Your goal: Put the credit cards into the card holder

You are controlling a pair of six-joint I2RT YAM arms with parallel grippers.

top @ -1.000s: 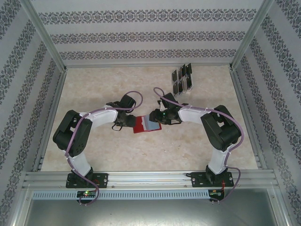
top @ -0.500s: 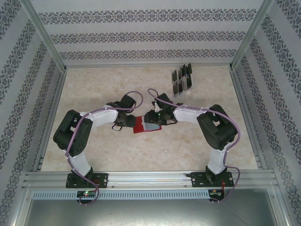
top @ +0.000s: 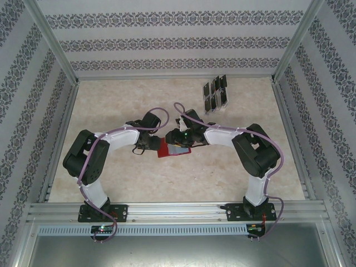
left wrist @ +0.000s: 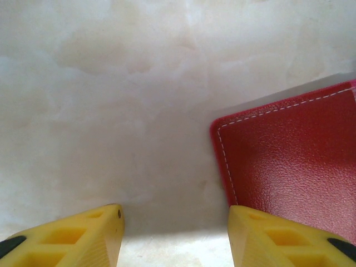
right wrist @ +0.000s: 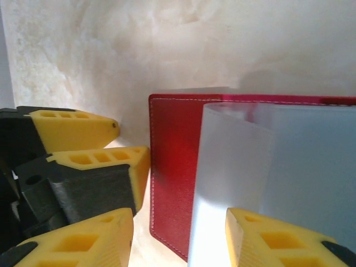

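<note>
The right claw hangs released over the open card holder, its two yellow fingers apart and clenching nothing. The holder's pale grey pocket panel lies between and just ahead of its fingertips, the panel's near edge curling up from the red leather. No dark card shows through that panel, so the pocket looks empty. Just to this claw's left stands the left claw, also released and gripping nothing. Its right-hand finger sits over the corner of the holder's outer flap, as if to pin it flat, though actual contact cannot be told. Bare marbled table lies between its fingers. Well apart from both claws, beyond the right one and towards its outer side, the credit cards stand on edge in two short rows in what appears to be a clear rack. There seem to be about six. By that count the task has hardly begun: the holder is laid open and steadied, no card is in hand or in a pocket, and every card has yet to be fetched and slid in.
</note>
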